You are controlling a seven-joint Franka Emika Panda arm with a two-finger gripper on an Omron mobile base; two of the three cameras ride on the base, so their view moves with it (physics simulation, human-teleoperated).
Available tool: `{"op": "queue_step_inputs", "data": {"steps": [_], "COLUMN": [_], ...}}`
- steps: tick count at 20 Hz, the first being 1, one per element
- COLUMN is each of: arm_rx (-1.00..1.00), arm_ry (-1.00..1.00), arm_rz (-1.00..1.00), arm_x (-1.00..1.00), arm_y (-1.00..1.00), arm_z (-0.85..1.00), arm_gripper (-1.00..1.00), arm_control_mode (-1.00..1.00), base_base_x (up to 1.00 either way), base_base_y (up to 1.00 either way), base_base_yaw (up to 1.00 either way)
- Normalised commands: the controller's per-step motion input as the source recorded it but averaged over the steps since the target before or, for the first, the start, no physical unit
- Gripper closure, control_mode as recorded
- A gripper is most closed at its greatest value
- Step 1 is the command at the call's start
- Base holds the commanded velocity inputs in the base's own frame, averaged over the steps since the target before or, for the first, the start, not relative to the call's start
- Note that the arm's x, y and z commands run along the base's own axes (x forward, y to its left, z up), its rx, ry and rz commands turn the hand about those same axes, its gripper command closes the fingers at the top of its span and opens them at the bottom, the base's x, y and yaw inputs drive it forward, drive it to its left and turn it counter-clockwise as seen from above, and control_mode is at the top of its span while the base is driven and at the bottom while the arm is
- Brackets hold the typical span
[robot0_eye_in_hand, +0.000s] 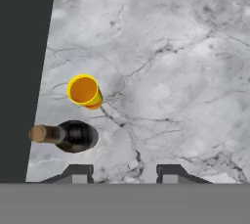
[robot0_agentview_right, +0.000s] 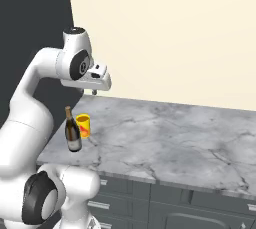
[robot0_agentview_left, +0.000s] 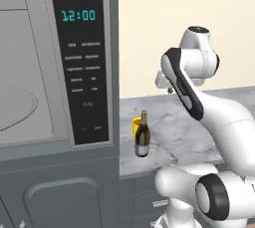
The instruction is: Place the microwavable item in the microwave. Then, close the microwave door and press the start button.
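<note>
above the marble counter (robot0_eye_in_hand: 185,71) the gripper (robot0_eye_in_hand: 124,173) hung with jaws parted, empty. the yellow cup (robot0_eye_in_hand: 84,91) stood just beside the wine bottle (robot0_eye_in_hand: 73,136); descending squarely, clear of it, seemed wise.

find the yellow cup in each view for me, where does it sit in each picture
Left base view: the yellow cup is at lower centre, partly hidden behind the wine bottle.
Right base view: at centre left, just right of the bottle.
Hand view: at left of centre, seen from above, with the bottle below it.
Shared landmark: the wine bottle standing right beside it on the marble counter.
</note>
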Motion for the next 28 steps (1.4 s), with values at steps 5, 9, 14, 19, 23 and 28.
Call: {"op": "queue_step_inputs", "data": {"steps": [5,9,14,19,23,28], "arm_rx": [-0.07,0.0,0.21,0.12,0.0,0.0], "arm_ry": [0.02,0.22,0.26,0.14,0.06,0.05], "arm_rz": [-0.05,-0.28,-0.05,0.0,0.0,0.0], "arm_x": [0.22,0.68,0.18,0.43,0.53,0.45], "arm_y": [0.04,0.35,-0.2,0.0,0.25,0.3], "arm_z": [-0.29,-0.68,-0.7,-0.62,-0.45,-0.29], "arm_gripper": [-1.0,-1.0,-1.0,-1.0,-1.0,-1.0], "arm_control_mode": [-1.0,-1.0,-1.0,-1.0,-1.0,-1.0], "base_base_x": [0.0,0.0,0.0,0.0,0.0,0.0], "base_base_y": [0.0,0.0,0.0,0.0,0.0,0.0], "base_base_yaw": [0.0,0.0,0.0,0.0,0.0,0.0]}}
